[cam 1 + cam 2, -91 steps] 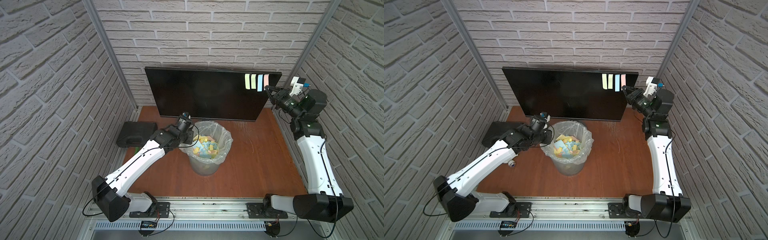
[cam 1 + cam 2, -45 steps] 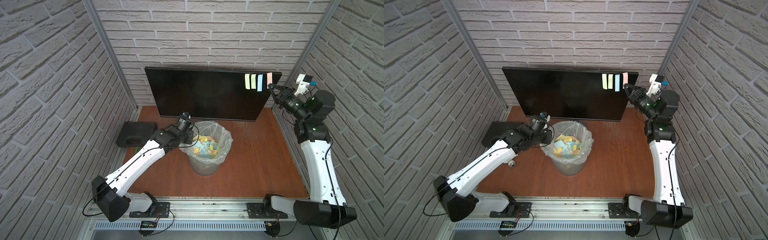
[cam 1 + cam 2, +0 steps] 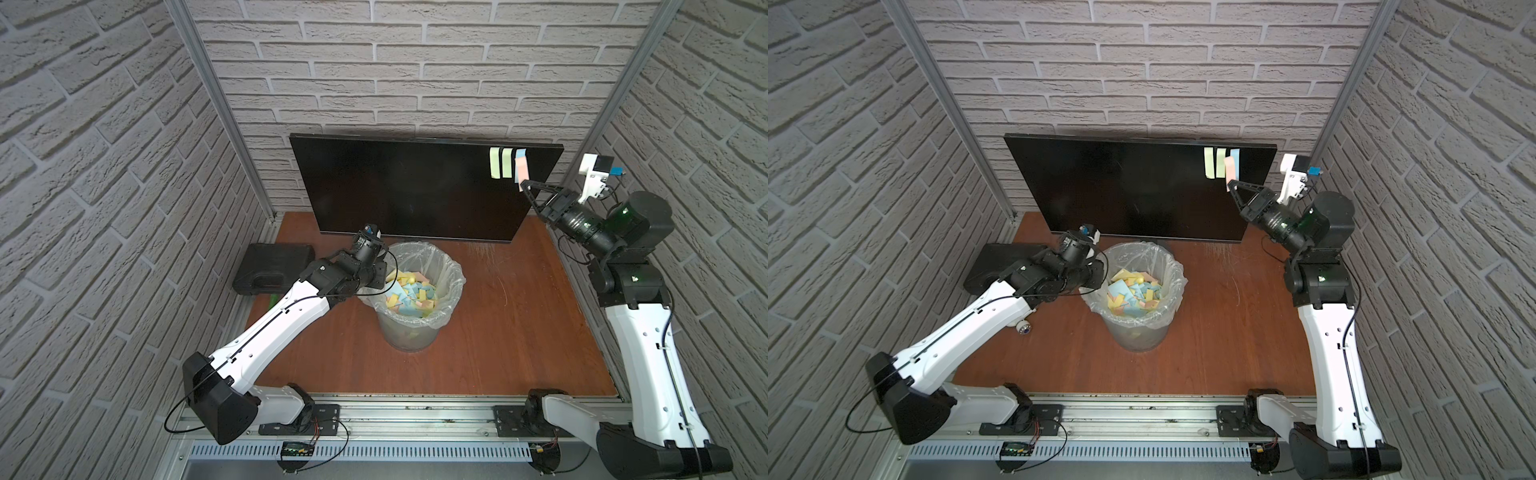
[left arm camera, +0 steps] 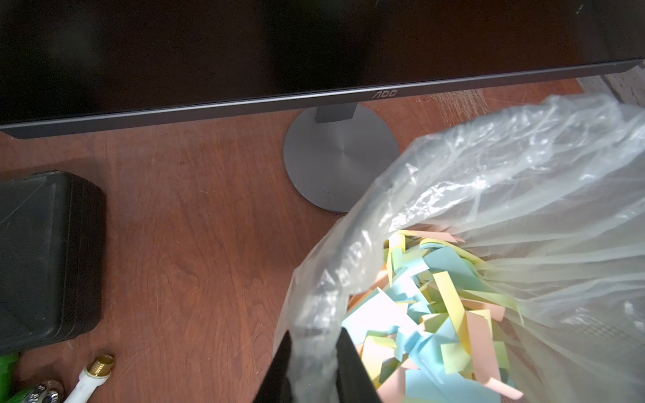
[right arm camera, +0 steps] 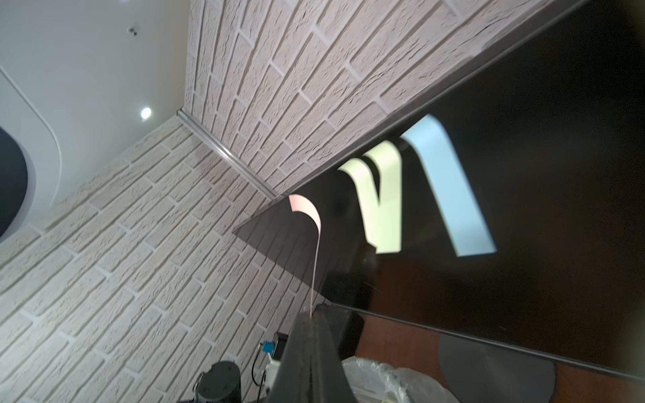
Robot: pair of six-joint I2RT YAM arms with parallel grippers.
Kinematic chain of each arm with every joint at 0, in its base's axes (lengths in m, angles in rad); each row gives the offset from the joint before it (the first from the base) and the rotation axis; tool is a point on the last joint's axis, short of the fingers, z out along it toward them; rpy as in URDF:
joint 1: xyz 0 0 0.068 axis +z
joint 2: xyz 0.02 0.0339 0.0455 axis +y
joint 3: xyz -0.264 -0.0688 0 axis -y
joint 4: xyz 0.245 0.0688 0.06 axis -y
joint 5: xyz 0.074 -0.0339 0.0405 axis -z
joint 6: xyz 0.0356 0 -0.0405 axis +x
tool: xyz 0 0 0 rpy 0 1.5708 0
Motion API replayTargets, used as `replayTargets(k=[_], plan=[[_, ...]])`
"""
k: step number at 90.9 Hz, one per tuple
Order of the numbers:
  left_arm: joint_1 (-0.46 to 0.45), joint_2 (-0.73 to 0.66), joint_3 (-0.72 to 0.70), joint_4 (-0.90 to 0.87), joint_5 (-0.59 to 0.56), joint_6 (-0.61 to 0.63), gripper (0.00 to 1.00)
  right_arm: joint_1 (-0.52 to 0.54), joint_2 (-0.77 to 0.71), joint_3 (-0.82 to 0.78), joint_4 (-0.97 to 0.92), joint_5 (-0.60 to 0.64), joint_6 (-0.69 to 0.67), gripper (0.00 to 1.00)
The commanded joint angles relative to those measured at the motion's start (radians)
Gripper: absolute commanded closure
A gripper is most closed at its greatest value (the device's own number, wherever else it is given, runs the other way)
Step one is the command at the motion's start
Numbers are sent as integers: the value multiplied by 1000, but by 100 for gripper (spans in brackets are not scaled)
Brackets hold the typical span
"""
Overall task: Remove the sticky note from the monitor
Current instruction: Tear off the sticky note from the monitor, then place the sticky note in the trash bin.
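The monitor point(image 3: 395, 191) stands at the back of the table, its black screen facing forward. My right gripper point(image 3: 524, 185) is shut on the lower edge of a pink sticky note point(image 3: 522, 171), which hangs in front of the screen's upper right corner, off the glass. In the right wrist view the pink sticky note point(image 5: 307, 211) rises edge-on from the closed gripper point(image 5: 311, 314). Two yellow-green notes point(image 3: 495, 163) and a blue note point(image 3: 519, 153) are stuck to the screen. My left gripper point(image 4: 314, 335) is shut on the plastic bag at the bin's rim.
A bag-lined bin point(image 3: 409, 338) holding several coloured notes stands mid-table before the monitor's round stand point(image 4: 340, 157). A black plastic case point(image 3: 274, 268) lies at the left edge, with small fittings point(image 4: 97, 366) near it. Brick walls close in on three sides.
My right gripper has drawn back from the screen and come lower, taking the pink note off the monitor's top right corner. The left arm has not moved.
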Motion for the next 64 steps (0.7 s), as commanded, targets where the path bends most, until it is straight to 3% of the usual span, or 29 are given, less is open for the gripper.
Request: replayTargets(k=[1, 14, 32, 64], plan=[[-4, -6, -30, -9, 11, -13, 79, 97, -40, -41, -132, 50, -197, 97], [-3, -12, -37, -7, 8, -13, 79, 269, -56, -123, -206, 97, -309, 97], [-3, 0, -22, -11, 7, -11, 79, 503, 38, -140, -367, 280, -468, 97], [-3, 2, -17, -13, 13, -15, 79, 689, 256, -83, -444, 459, -559, 97]])
